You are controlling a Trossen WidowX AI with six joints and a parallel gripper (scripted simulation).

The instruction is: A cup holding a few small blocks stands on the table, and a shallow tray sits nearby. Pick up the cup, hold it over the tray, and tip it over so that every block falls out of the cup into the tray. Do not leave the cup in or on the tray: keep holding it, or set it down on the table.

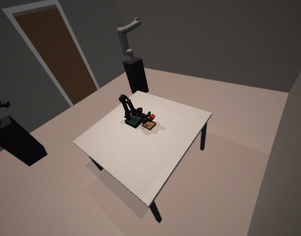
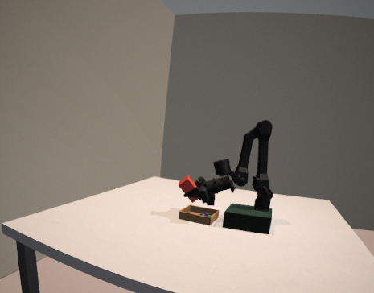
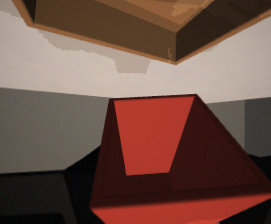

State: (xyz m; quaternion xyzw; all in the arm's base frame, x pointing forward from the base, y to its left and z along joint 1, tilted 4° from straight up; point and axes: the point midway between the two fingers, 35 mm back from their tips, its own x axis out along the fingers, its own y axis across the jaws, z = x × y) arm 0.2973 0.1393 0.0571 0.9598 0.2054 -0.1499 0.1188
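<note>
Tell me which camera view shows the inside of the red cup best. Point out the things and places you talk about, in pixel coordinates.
The wrist view: it looks into the open mouth of the red cup [image 1: 151, 117] [image 2: 187, 184] [image 3: 153, 135], and no block shows inside. The exterior and top views show only its outside, small and tilted.
</note>
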